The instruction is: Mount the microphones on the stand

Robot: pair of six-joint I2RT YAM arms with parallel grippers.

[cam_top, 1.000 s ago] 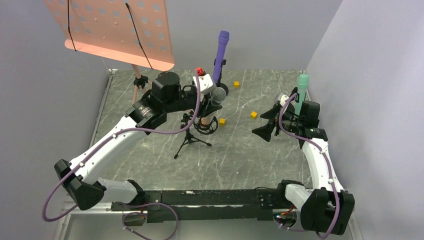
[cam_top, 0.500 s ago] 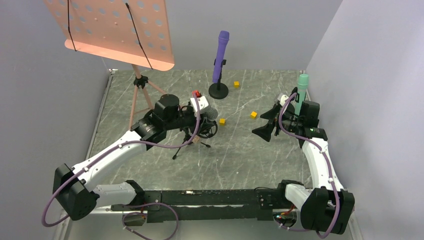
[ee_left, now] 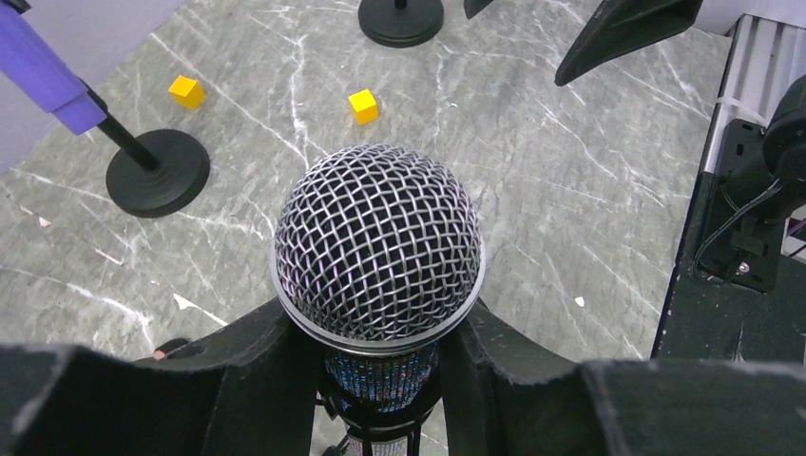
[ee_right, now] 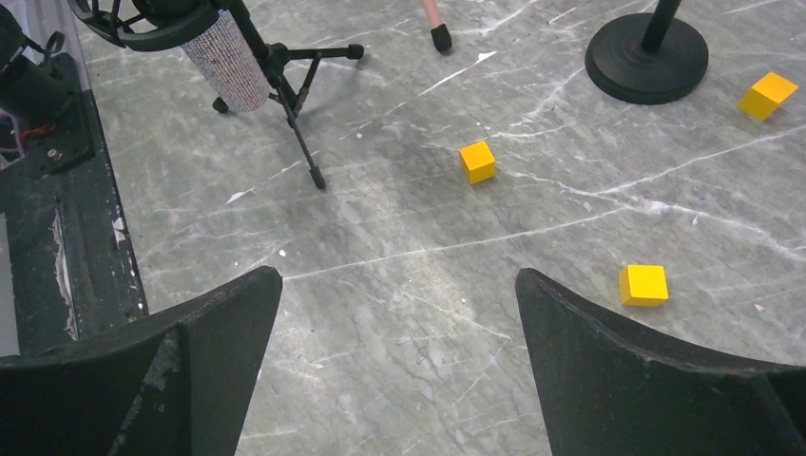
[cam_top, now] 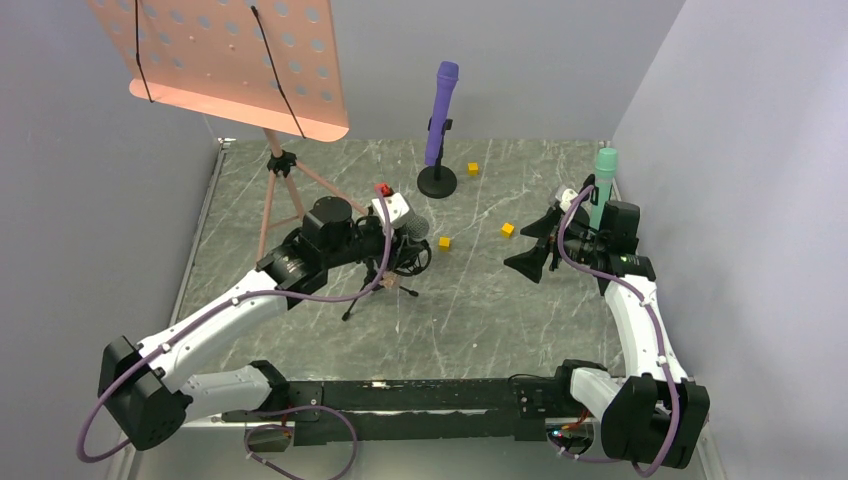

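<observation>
**Operator:** While my left gripper (cam_top: 408,226) clamps the glittery silver microphone (cam_top: 418,229) above the tripod stand (cam_top: 378,285), the overhead view shows the purple microphone (cam_top: 441,108) upright on its round-base stand. The mint green microphone (cam_top: 603,185) stands upright behind my right gripper (cam_top: 530,258), which is spread wide and empty.

**Desk:** Left wrist?

**Operator:** Fingers (ee_left: 257,380) pinch the neck just under the mesh head (ee_left: 378,249). I judge the mic rigid and top-heavy, with a dentable mesh, so I'd hold it at the neck.

**Desk:** Right wrist?

**Operator:** The barrel sits tilted through the stand's ring mount (ee_right: 143,28).
</observation>
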